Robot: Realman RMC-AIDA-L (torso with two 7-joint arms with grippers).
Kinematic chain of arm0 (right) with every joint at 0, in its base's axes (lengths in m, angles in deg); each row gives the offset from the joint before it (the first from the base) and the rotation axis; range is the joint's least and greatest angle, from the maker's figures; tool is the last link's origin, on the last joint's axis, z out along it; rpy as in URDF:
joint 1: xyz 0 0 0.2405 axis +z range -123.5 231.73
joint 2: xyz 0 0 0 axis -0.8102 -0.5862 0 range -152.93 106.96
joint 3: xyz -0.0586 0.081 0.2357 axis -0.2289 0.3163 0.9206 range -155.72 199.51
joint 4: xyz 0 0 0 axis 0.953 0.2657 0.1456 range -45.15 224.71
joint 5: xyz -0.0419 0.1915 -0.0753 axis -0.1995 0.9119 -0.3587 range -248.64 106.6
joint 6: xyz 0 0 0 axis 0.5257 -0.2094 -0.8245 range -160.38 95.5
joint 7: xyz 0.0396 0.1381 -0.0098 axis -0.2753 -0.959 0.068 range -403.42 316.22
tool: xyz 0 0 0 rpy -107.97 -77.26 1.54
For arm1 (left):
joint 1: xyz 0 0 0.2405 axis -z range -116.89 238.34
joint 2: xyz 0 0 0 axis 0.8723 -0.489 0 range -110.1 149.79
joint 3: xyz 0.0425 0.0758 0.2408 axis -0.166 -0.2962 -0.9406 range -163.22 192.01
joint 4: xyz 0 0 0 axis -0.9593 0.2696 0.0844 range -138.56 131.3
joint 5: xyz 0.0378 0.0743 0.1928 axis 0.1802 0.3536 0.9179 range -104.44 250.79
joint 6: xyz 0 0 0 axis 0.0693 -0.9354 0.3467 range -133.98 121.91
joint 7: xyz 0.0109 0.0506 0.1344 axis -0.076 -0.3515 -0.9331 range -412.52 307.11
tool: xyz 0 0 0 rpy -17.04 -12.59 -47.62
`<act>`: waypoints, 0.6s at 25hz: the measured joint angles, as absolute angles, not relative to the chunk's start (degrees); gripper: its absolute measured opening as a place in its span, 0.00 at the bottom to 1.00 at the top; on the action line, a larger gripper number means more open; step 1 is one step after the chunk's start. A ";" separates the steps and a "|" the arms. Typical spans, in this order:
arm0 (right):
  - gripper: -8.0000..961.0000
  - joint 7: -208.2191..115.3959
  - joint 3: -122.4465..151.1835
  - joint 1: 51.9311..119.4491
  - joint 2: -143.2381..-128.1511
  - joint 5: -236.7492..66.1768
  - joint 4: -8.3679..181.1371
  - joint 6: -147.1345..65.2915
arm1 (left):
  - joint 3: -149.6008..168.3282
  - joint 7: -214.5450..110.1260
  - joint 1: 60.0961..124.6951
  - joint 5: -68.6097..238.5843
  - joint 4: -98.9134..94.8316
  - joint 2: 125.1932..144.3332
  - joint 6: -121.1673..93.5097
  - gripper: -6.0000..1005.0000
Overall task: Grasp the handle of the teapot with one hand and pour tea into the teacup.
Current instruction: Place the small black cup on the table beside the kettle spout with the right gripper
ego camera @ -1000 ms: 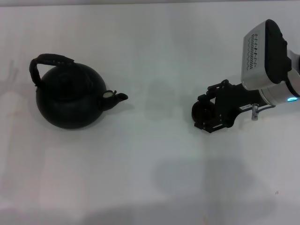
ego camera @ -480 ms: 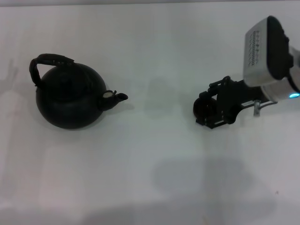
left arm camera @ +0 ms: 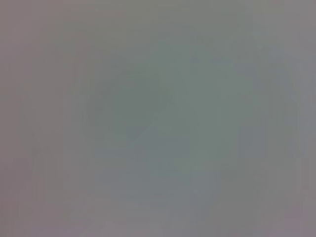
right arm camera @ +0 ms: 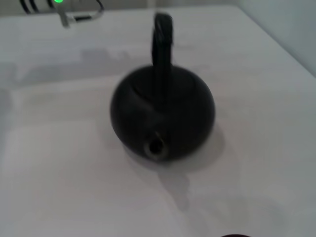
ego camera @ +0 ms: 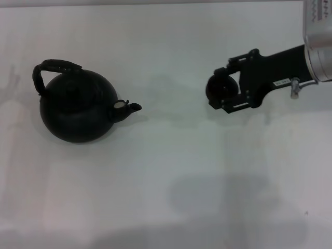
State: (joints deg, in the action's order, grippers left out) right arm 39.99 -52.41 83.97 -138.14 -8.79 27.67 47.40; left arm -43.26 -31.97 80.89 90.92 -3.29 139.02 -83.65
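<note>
One right gripper (ego camera: pixel 220 93) holds teacup (ego camera: pixel 217 87) — teapot (ego camera: pixel 78 106) apart.

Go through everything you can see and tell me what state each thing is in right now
teapot: upright on the table, lid on, spout toward the right gripper, nothing touching it.
handle: raised over the body, ungrasped.
teacup: between the right gripper's fingers; contents not visible.
right gripper: shut on the teacup, well apart from the teapot.
left gripper: not in view.
table: white, holds the teapot.
</note>
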 joint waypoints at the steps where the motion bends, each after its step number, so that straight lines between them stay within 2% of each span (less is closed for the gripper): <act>1: 0.76 39.93 -52.75 84.28 -138.15 -8.12 27.44 47.61 | -43.26 -31.97 80.95 90.92 -3.29 139.02 -83.73 0.88; 15: 0.77 38.19 -65.57 86.65 -138.38 -2.84 29.72 38.99 | -43.26 -31.97 80.89 90.93 -3.28 139.12 -84.32 0.88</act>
State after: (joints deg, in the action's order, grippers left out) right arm 38.19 -65.57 86.65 -138.38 -2.84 29.72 38.99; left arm -43.26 -31.97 80.89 90.93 -3.28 139.12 -84.32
